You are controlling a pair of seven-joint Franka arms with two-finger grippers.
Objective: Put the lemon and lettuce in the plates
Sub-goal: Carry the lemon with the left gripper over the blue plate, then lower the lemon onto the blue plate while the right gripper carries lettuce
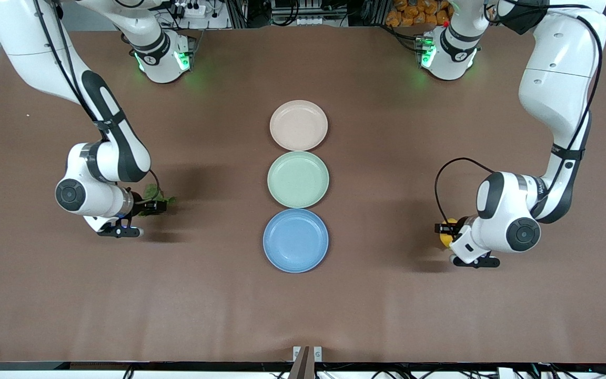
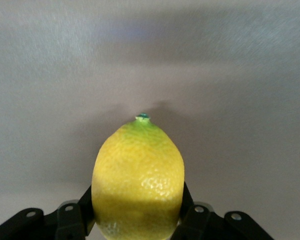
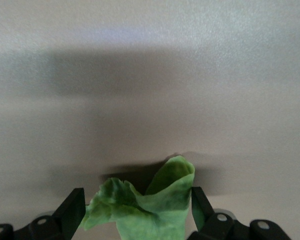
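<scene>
The yellow lemon [image 2: 138, 175] sits between the fingers of my left gripper [image 2: 138, 216], which is shut on it with both pads against its sides. In the front view the lemon [image 1: 446, 239] shows low at the table toward the left arm's end, mostly covered by the left gripper [image 1: 446, 230]. The green lettuce [image 3: 147, 207] lies between the spread fingers of my open right gripper [image 3: 137, 209]. That leaf [image 1: 160, 198] rests on the table toward the right arm's end, at the right gripper [image 1: 151, 207]. The blue plate [image 1: 295, 240] and the pink plate [image 1: 299, 125] are empty.
A mint green plate [image 1: 298, 179] lies between the pink and blue plates, the three in a row at the table's middle. The pink one is farthest from the front camera, the blue one nearest. Brown tabletop surrounds them.
</scene>
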